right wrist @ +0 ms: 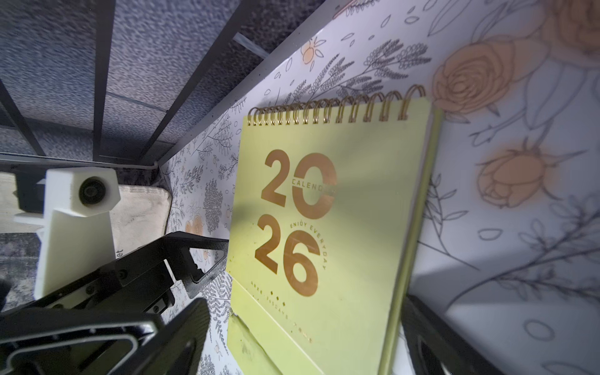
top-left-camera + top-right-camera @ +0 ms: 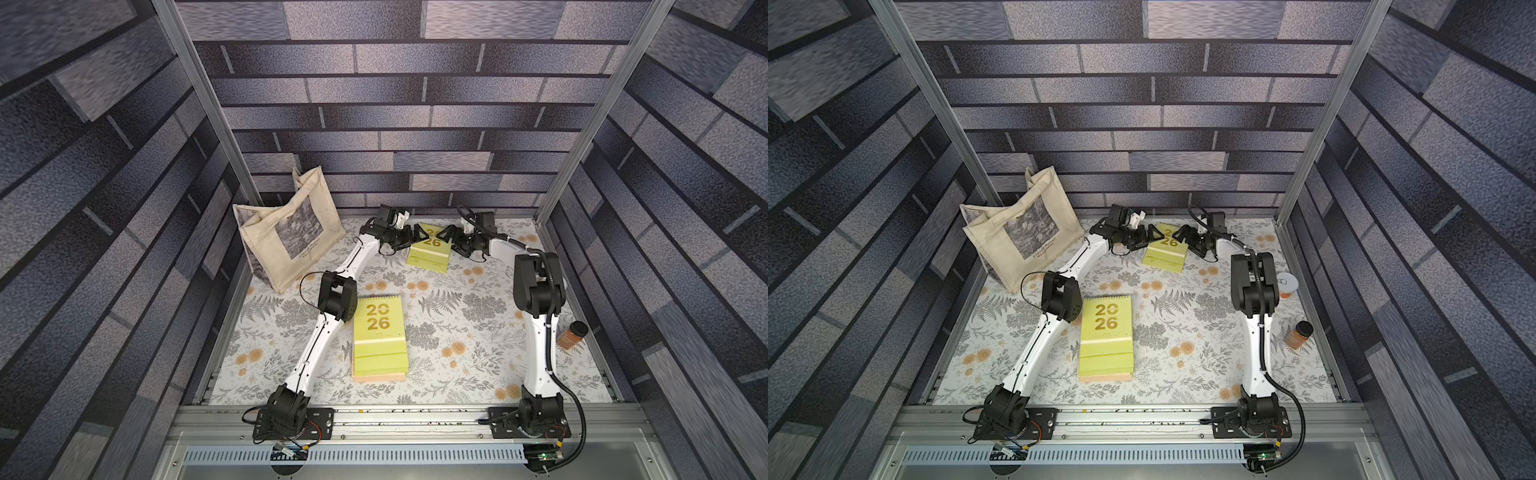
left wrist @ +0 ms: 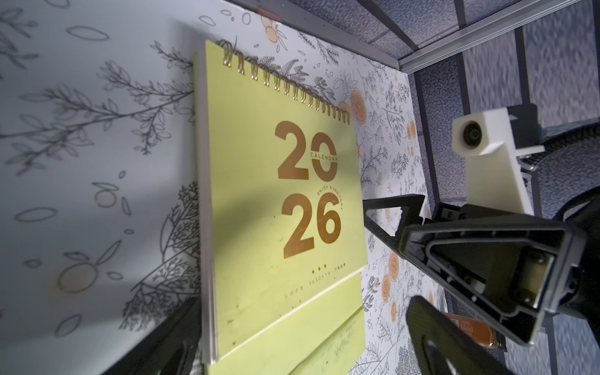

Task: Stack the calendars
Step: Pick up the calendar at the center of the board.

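Trouble could start right at the far end of the tabletop (image 2: 469, 345), where the lone green calendar (image 2: 429, 249) lies flat between the left pincer (image 2: 419, 237) and the right pincer (image 2: 444, 235). Both are spread wide with nothing held. Each wrist view shows the opposite pincer's tip just beside a long edge of the cover, though I cannot tell whether either is touching. The danger, as I read it, is a thin flat thing on a smooth surface. If 1 arm presses in ahead of the other, the calendar will likely spin or skate away instead of lifting. Squeeze hard from both sides and the cover may bow. The loose card stand at its near end could also flop open on the way up. With 2 pincers this close together, a knock between them looks possible too. The calendar lies cover up, gold spiral toward the back wall and stand flap toward the robot. Its long axis runs near to far, skewed a touch against the stack (image 2: 380, 336). That stack sits mid-tabletop, well apart, green layers over a peach one at the bottom, spiral pointing the same way. Set down without squaring that skew, the calendar would overhang and could nudge the pile. The tote bag (image 2: 286, 232) leans by the left arm, out of the path.
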`<state>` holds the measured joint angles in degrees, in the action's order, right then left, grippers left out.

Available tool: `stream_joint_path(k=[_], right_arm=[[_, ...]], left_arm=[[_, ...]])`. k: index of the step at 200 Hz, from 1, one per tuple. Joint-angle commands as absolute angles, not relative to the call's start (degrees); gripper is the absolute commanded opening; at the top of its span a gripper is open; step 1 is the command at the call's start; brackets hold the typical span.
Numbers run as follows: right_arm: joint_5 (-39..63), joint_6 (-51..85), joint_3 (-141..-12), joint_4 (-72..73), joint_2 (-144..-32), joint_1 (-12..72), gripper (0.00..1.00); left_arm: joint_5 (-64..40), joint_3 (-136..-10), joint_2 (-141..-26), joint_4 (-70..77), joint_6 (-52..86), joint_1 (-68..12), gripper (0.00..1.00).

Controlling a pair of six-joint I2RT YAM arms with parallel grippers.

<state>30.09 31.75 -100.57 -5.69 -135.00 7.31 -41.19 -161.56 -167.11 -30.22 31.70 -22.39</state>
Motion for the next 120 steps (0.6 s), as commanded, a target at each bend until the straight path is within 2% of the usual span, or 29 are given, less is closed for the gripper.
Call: stream_joint_path(k=[1, 120], right_arm=[[31.2, 33.1, -99.4, -9.4, -139.1, 8.2, 0.95], [32.0, 33.7, -96.8, -7.7, -139.0, 8.2, 0.94]], left_arm=[[-48.5, -161.2, -166.5, -27.8, 33.9, -23.9, 1.00], [-55.1, -161.3, -159.8, -22.5, 37.9, -24.6, 1.00]])
